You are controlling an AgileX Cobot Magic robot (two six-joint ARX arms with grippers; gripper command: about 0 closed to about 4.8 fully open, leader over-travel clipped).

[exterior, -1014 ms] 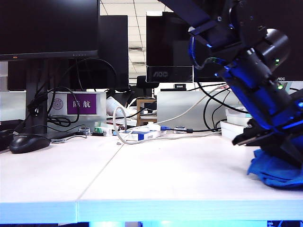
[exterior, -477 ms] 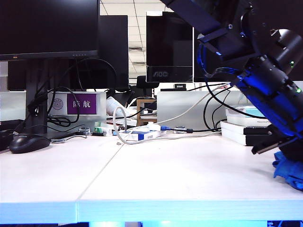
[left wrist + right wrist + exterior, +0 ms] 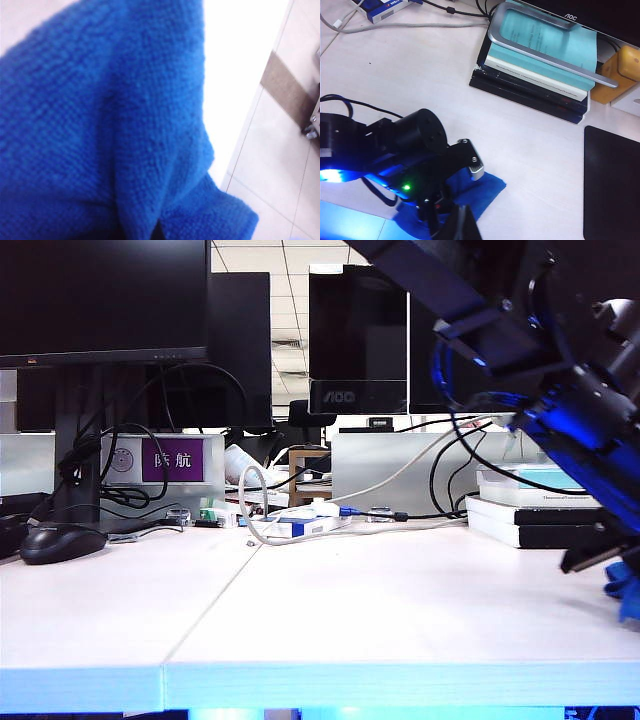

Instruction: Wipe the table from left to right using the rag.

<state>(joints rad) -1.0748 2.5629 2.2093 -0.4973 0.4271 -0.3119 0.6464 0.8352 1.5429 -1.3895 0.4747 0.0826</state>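
A: Where is the rag point(image 3: 100, 130)?

B: At the far right end of the table point(image 3: 380, 610), near its front edge. In the exterior view only a blue scrap shows at the picture's right border, under the dark arm. The right wrist view shows more: the blue cloth lies flat on the white top beneath the left arm's wrist, and one corner pokes out toward the stack of books point(image 3: 540, 65).

A: And the left gripper point(image 3: 440, 215)?

B: It points down into the rag from above, its jaws brought nearly together. The left wrist view is nearly filled by blue fuzzy cloth (very close to the lens), with the table's pale edge and floor tiles past it. The cloth sits bunched right at the fingertips, so it is pinched there.

A: The right gripper?

B: Its own camera looks down on the table from above, and I cannot pick it out in the exterior view, but its jaws are shut.

A: Anything else on the table?

B: A black mouse point(image 3: 62, 542) far to the left, a small blue-and-white box with cables at the back, and a dark pad point(image 3: 612, 185) beside the books.
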